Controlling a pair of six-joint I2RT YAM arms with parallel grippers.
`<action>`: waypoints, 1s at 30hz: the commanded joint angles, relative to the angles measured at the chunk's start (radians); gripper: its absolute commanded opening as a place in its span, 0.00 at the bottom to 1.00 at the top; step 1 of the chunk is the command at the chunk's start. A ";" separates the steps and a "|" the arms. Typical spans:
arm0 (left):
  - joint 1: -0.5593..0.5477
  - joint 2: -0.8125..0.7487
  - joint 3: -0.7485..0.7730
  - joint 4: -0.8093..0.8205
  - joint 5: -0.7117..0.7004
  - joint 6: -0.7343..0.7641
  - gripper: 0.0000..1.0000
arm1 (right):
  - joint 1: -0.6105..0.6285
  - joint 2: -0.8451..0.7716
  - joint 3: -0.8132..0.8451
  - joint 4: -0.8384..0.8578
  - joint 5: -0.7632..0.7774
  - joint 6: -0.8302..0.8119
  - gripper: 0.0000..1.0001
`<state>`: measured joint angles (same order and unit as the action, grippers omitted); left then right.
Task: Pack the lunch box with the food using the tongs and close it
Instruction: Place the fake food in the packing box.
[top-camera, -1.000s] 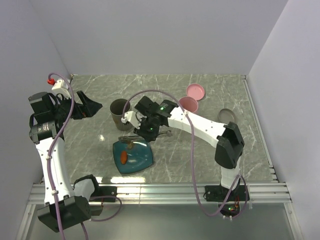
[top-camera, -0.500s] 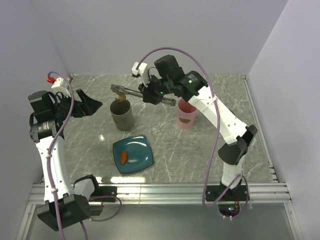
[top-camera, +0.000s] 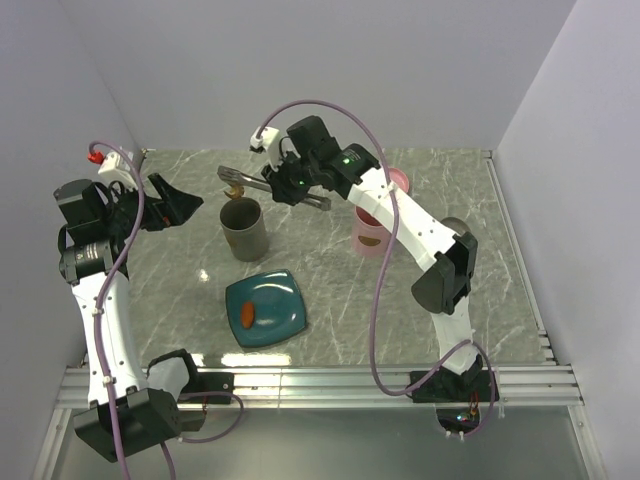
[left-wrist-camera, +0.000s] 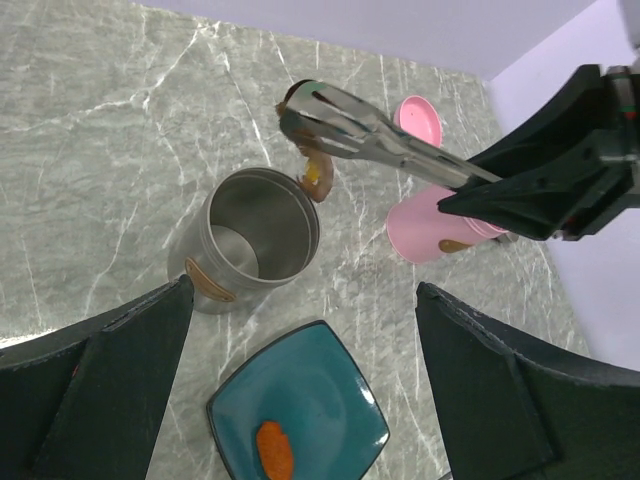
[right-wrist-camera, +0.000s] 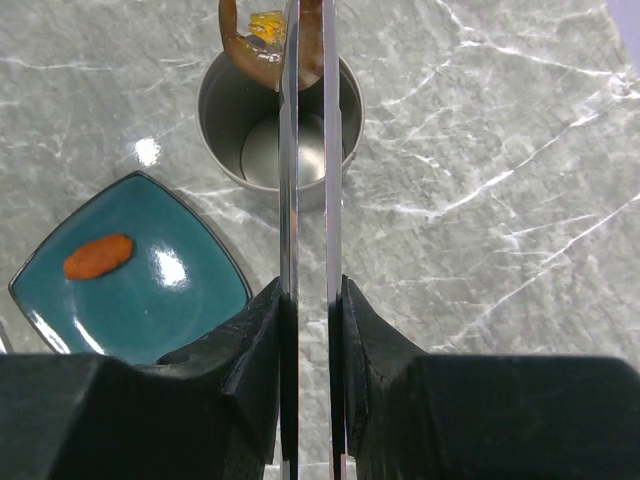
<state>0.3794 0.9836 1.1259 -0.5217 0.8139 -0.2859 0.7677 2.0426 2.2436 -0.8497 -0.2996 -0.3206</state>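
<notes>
Three pale walls (top-camera: 320, 70) enclose a grey marbled table (top-camera: 330, 270); left jaws gape, right jaws clamp the tongs (left-wrist-camera: 390, 148).

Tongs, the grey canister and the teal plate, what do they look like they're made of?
Tongs: bare metal, likely stainless steel; thin, silvery, mirror-bright arms.
Canister: metal too, brushed finish; grey wall with soft streaked reflections inside.
Plate: glazed ceramic or glossy plastic, can't tell which; sharp white highlights on the teal surface.
</notes>
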 joint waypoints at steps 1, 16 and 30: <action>0.003 -0.013 -0.009 0.046 -0.009 -0.019 0.99 | -0.004 -0.013 0.005 0.089 -0.004 0.020 0.00; 0.004 -0.017 -0.028 0.048 -0.016 -0.007 0.99 | -0.002 -0.005 -0.131 0.101 -0.035 0.020 0.08; 0.004 -0.017 -0.017 0.034 -0.018 0.001 1.00 | 0.007 -0.001 -0.116 0.080 -0.035 0.022 0.45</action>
<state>0.3794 0.9821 1.0992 -0.5121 0.7956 -0.2905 0.7681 2.0521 2.1078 -0.8009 -0.3275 -0.3035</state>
